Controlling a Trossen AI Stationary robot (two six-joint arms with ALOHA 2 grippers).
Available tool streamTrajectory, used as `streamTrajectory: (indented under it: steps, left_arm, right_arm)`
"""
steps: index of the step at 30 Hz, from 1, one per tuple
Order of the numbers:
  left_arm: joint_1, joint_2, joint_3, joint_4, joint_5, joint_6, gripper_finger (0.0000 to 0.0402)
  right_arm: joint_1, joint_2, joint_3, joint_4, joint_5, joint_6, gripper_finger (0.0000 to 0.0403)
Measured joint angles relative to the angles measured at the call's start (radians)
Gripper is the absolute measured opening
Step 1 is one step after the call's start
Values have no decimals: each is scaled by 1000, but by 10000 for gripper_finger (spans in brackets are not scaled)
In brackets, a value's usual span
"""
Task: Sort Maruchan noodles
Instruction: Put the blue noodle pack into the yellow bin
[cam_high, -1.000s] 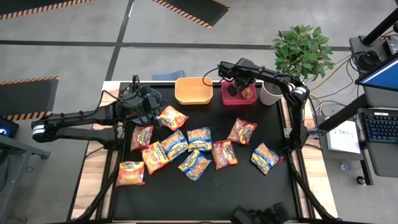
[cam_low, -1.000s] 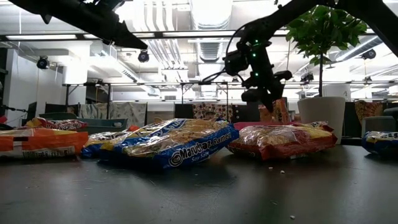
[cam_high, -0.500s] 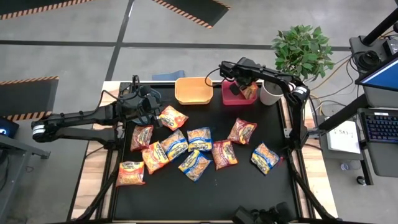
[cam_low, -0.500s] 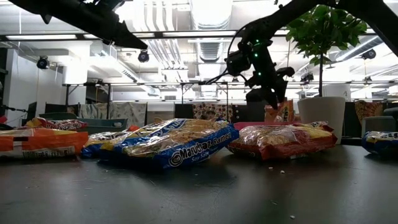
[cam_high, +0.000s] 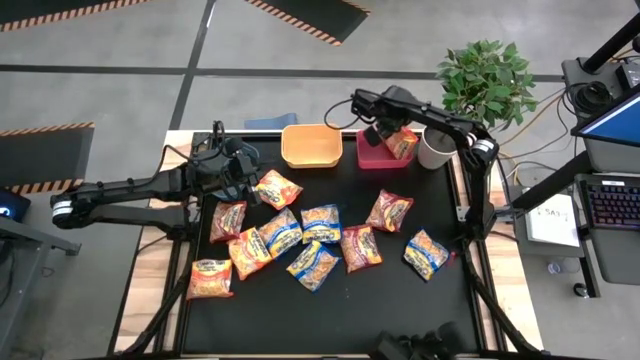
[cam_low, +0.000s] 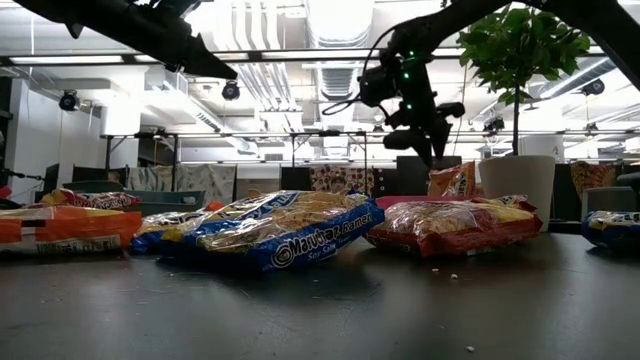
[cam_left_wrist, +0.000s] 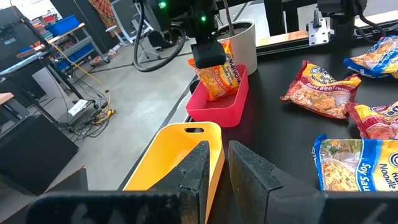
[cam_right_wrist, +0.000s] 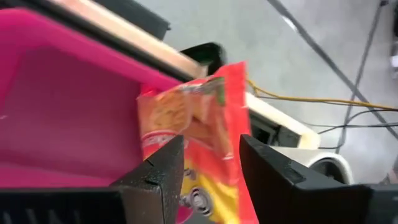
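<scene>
Several Maruchan noodle packets (cam_high: 322, 224) lie flat on the black table top. One red-trimmed packet (cam_left_wrist: 217, 78) stands on its edge in the red bin (cam_high: 372, 158), leaning on the bin's far right wall. My right gripper (cam_high: 384, 129) hangs just above this packet's top edge, open, with the packet (cam_right_wrist: 193, 124) showing beyond its fingers. My left gripper (cam_left_wrist: 219, 165) waits over the table's far left part and points toward the yellow bin (cam_high: 310, 146). There is a narrow gap between its fingers and nothing in it.
A white pot (cam_high: 435, 150) with a green plant stands right of the red bin at the far right corner. A blue bin (cam_high: 268, 122) shows beyond the far edge. Bare table lies along the near edge and at the near right.
My right gripper has risen from inside the red bin. The red-trimmed packet has stayed behind, standing in the bin.
</scene>
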Motion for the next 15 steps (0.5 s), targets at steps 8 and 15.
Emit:
streamTrajectory:
  steps: [8,15]
  left_arm:
    - [0,0,0,0,0,0,45]
    - [0,0,0,1,1,-1,45]
  right_arm:
    - [93,-8,-1,29,-21,-45,92]
    - [245,-43,-16,93,-158,-184,48]
